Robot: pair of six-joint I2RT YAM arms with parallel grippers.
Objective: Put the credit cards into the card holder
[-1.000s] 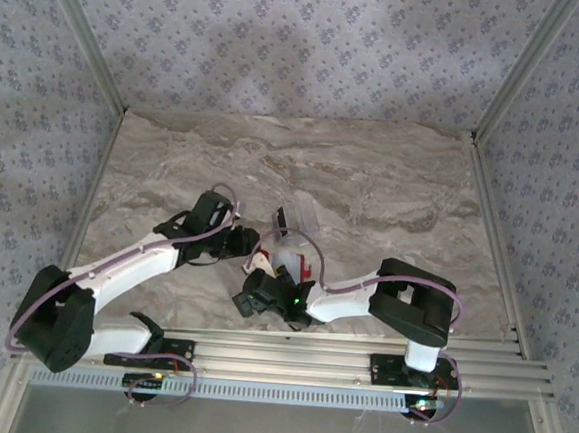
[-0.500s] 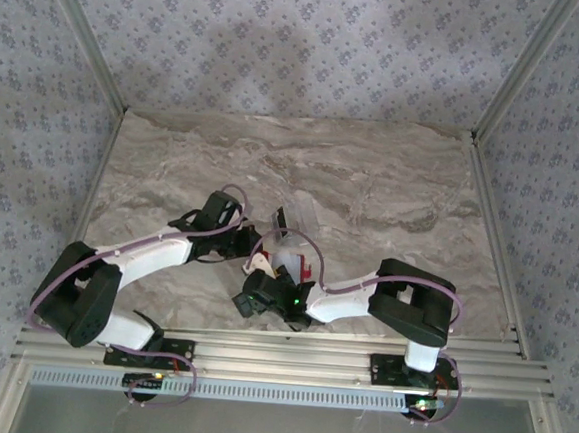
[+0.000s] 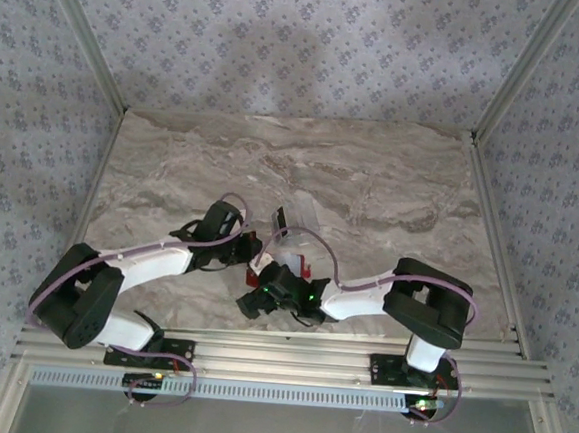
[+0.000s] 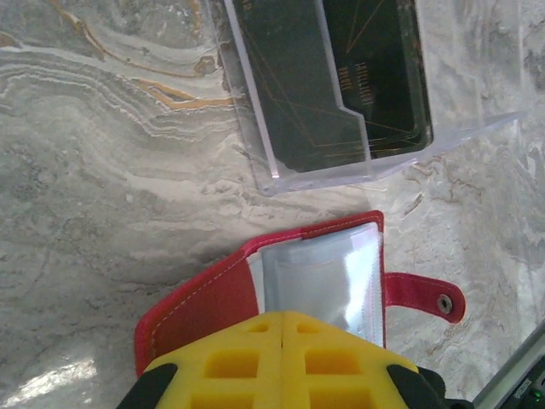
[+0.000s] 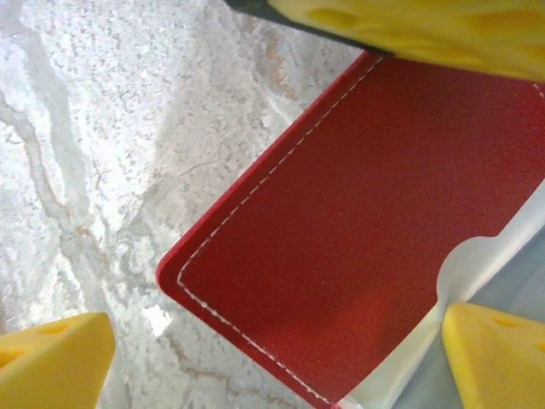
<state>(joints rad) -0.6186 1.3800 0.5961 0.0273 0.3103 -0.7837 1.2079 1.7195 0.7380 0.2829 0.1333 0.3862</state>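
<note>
Left wrist view
Left gripper (image 4: 283,322): your yellow fingers (image 4: 221,362) are pressed flat together, with no gap at the seam.
Card holder (image 4: 213,302): lies open under and just ahead of the fingertips. The red cover is to the left, the grey-silver pocket (image 4: 319,273) is ahead, and the snap tab (image 4: 423,296) sticks out to the right. Whether a leaf is nipped between the tips cannot be told.
Credit cards (image 4: 341,77): dark, lying inside the clear box (image 4: 255,111), further ahead of the tool and apart from the holder.
Marble table (image 4: 102,170): carries both the holder and the box.

Right wrist view
Right gripper (image 5: 272,362): your jaws stand wide, one yellow tip at each lower corner, with nothing clamped.
Card holder: the red cover lies flat on the marble, between and ahead of the spread fingers.
Other arm's finger (image 5: 426,30): yellow, over the cover's far edge, opposite your tool.

Top external view
Left gripper: reaches in to mid-table; its fingers are too small to judge here.
Right gripper: almost nose to nose with the left one.
Card holder: red patches show between and beside the two tools.
Clear box: just beyond the left tool, near the holder.
</note>
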